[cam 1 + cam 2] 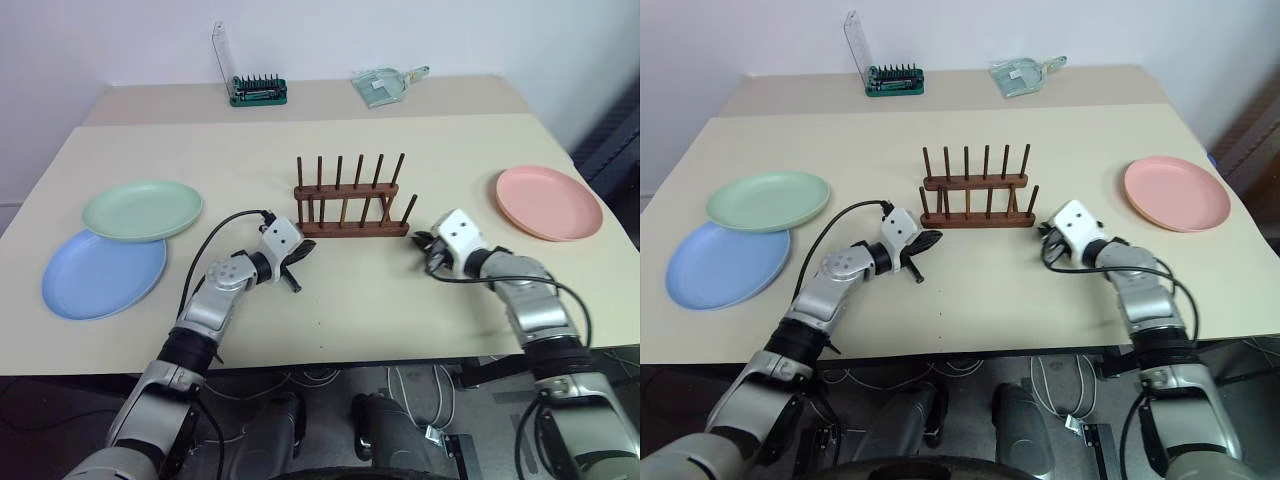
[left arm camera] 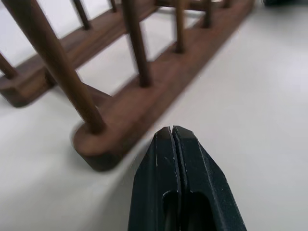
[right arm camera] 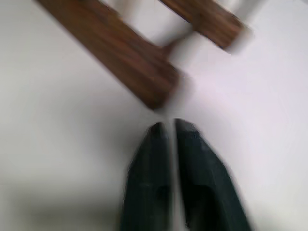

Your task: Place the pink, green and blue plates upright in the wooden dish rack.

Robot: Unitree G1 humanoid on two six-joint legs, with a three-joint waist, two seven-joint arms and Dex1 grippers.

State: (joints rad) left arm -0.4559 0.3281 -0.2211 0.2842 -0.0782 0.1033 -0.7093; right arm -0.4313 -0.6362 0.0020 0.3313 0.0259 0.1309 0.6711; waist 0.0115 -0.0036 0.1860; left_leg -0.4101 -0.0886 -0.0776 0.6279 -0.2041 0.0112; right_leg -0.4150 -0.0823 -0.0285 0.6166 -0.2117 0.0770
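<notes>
both arms low, flanking the wooden dish rack [image 1: 350, 200]

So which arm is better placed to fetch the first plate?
Probably the right. The pink plate lies alone on the right gripper's side. The left gripper would face the green plate overlapping the blue plate. Both grippers sit beside the empty wooden dish rack.

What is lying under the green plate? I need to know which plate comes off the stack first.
The green plate rests on the far edge of the blue plate, which lies flat on the table. The overlapped part of the blue plate is covered.
</notes>
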